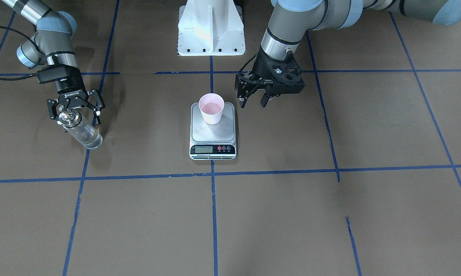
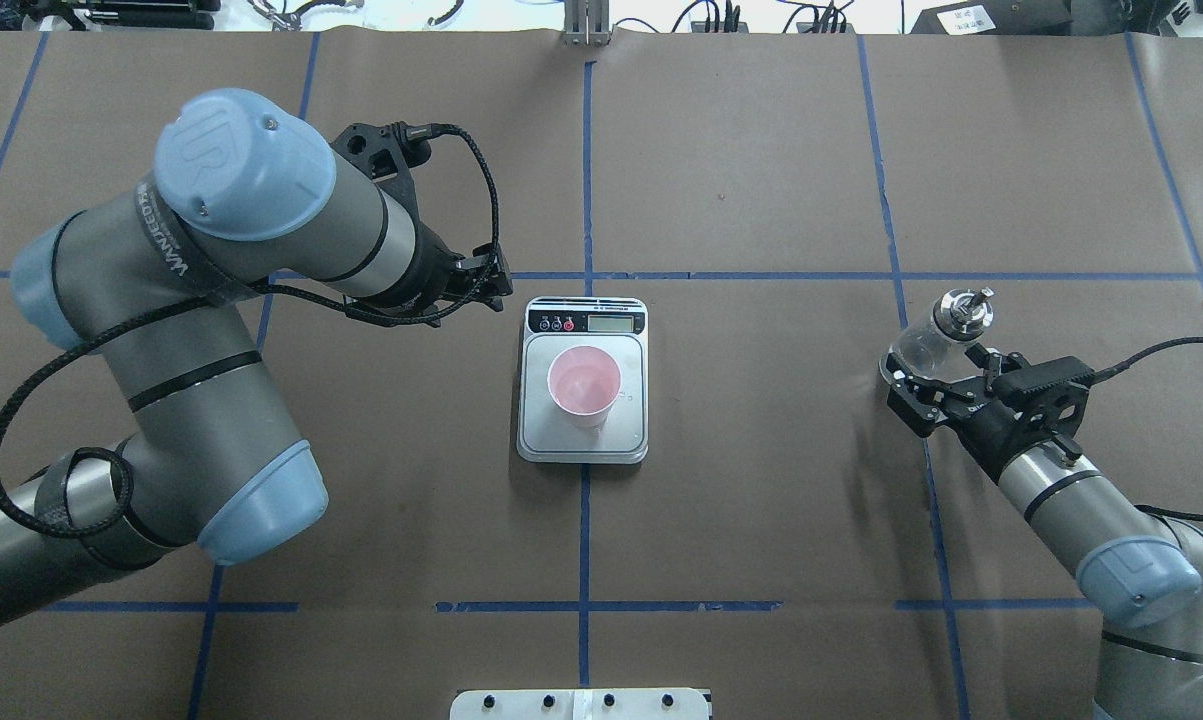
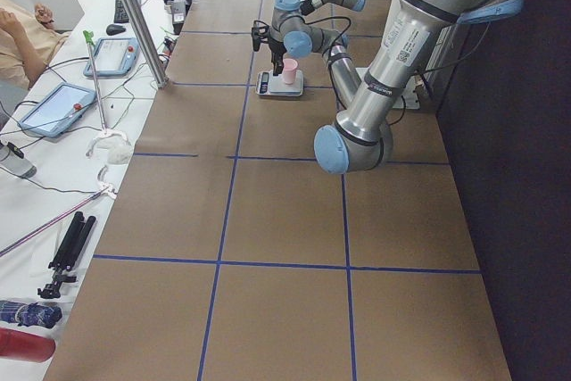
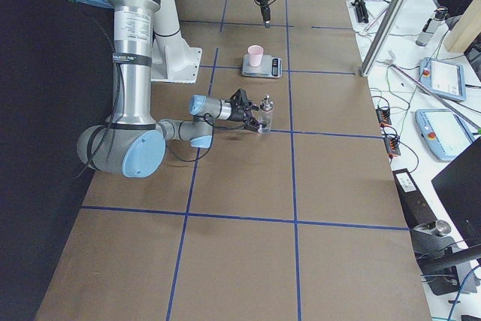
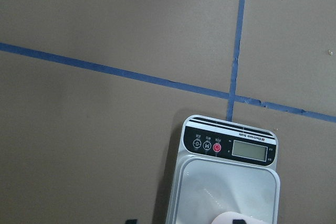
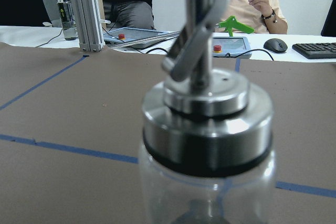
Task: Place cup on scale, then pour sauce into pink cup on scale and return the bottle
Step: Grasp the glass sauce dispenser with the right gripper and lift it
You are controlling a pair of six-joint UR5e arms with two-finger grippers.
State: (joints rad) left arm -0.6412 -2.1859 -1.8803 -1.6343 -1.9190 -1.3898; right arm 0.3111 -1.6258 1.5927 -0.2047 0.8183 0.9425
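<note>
Two robot arms over a brown paper-covered table [image 1: 291, 214] gridded with blue tape [image 1: 214, 199].

At the right gripper [image 1: 81, 123]: lowered around the bottle [image 1: 85, 136], fingers spread to either side of the glass, just below the shiny metal pour-spout cap [image 1: 67, 117]. Not pressing on the glass but standing just clear of it. Bottle upright, directly between those fingers, bottom resting on the paper. From the right wrist camera, cap and glass shoulder filling the middle of the view, right in front of the gripper.

At the left gripper [image 1: 252, 103]: hanging above the table, pointing down, fingers parted with a clear gap, nothing between them.

Just beside the left gripper, lower down and on its right by the robot's own reckoning: the scale [image 1: 211, 132], flat on the table. On its steel platform, the pink cup [image 1: 211, 109], upright, set back from the black display panel [image 1: 213, 149]. Inside the cup, a shallow pool of clear sauce [image 1: 211, 106]. Cup and left gripper near, not touching.

Scale and cup well apart from the right gripper, off to its left. Behind the scale, beyond both grippers, the white robot base [image 1: 211, 30].
</note>
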